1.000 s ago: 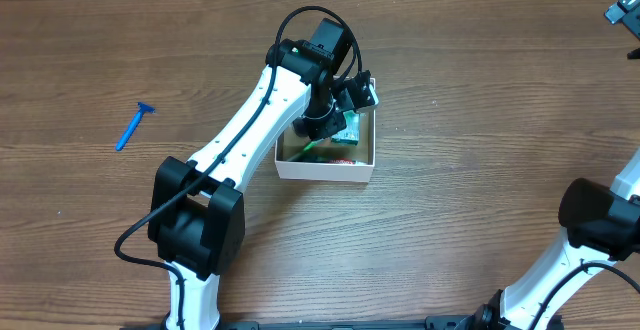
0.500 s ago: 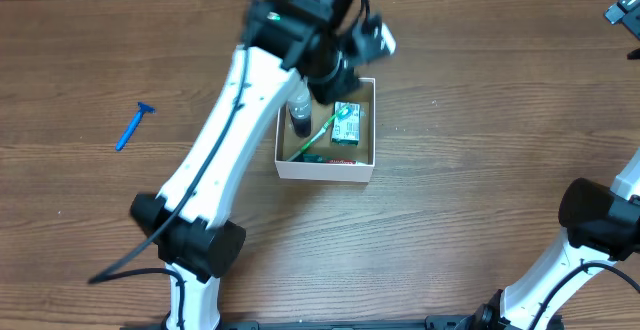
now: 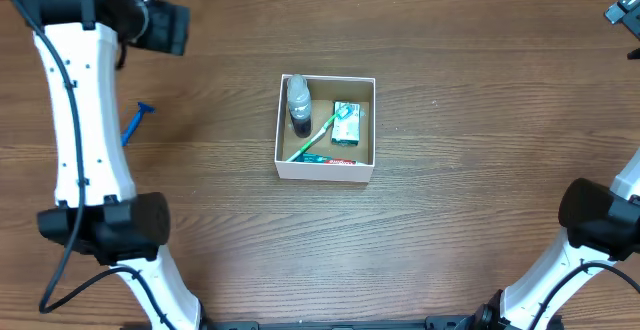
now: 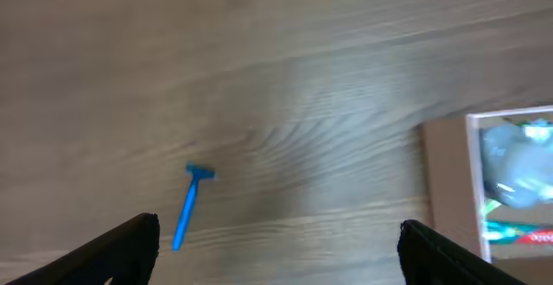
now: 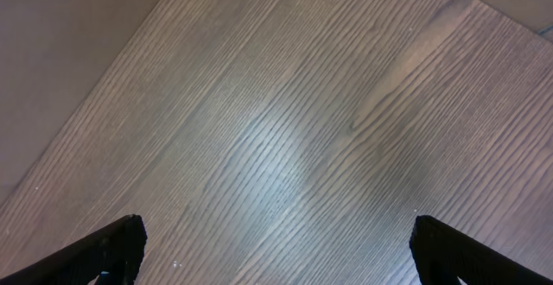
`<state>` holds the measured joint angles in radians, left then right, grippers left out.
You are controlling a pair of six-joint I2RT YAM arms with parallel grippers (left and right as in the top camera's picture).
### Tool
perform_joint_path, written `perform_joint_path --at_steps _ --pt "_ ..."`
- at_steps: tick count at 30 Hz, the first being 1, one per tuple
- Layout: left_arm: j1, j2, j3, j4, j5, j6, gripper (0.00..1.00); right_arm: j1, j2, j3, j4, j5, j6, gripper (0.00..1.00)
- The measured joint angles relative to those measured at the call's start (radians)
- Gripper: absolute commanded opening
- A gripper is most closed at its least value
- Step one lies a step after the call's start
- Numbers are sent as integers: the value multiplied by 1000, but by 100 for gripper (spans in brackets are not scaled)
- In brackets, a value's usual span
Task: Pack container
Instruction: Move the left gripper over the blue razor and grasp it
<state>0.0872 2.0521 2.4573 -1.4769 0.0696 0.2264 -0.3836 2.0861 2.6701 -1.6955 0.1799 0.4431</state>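
- Container (image 3: 325, 170) sits mid-table, open top up for dropping things in; one loose item lies well to its left.
- Blue razor (image 3: 134, 125) lies flat on the table (image 3: 220, 250), probably the next pick.
- Left gripper (image 4: 278, 237) hovers near it, fingers spread wide and empty, ready to descend.
- Inside the container: bottle (image 3: 298, 105), green toothbrush (image 3: 318, 136), carton (image 3: 347, 123), and what seems a tube (image 3: 328, 158) along the front wall.
- Right gripper (image 5: 276, 237) waits far right, fingers wide, holding nothing.
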Motion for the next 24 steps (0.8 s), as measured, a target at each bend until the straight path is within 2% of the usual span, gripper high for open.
perform_joint_path --at_steps 5,12,24 --pt "106 15 -291 180 16 15 100 0 0 0 0 -1 0 100" --pt "217 24 -595 434 24 63 100 0 0 0 0 0 0 100" --pt "268 25 -845 659 24 146 100 0 0 0 0 0 0 100"
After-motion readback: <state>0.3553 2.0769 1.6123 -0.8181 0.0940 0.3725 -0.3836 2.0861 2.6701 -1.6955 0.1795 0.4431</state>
